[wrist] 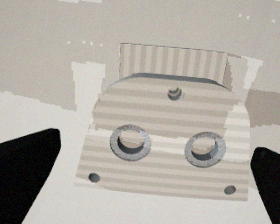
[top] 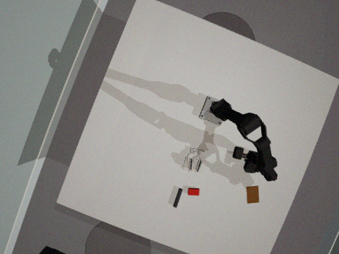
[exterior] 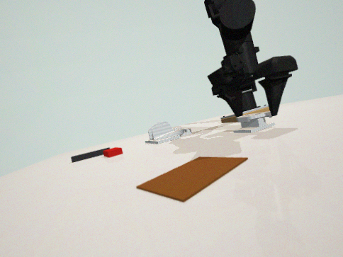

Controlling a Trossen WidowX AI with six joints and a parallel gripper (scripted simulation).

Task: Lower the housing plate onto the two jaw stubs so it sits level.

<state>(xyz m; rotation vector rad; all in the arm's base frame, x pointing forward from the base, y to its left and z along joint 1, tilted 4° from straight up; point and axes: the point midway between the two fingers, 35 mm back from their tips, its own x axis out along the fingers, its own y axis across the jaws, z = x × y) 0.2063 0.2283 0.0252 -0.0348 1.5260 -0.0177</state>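
Note:
The housing plate [exterior: 263, 115] [wrist: 165, 120] is pale, with a rounded edge, two ringed holes and three small holes. It rests on a pale block stand [exterior: 251, 124], raised above the table. In the top view the arm hides it. My gripper [exterior: 256, 115] [wrist: 156, 147] is open and empty, with one black finger out to each side of the plate. In the wrist view there are gaps between fingers and plate. The jaw assembly [top: 195, 164] [exterior: 164, 135] is a pale piece standing apart from the plate. Its pins and stubs are too small to make out.
A red block [top: 193, 192] [exterior: 113, 152] lies beside a dark bar [top: 178, 197] [exterior: 90, 154]. A brown flat sheet [top: 253, 194] [exterior: 193, 178] lies on the white table [top: 140, 45] [exterior: 88, 216]. The arm's base plate [top: 206, 110] is behind the jaw assembly.

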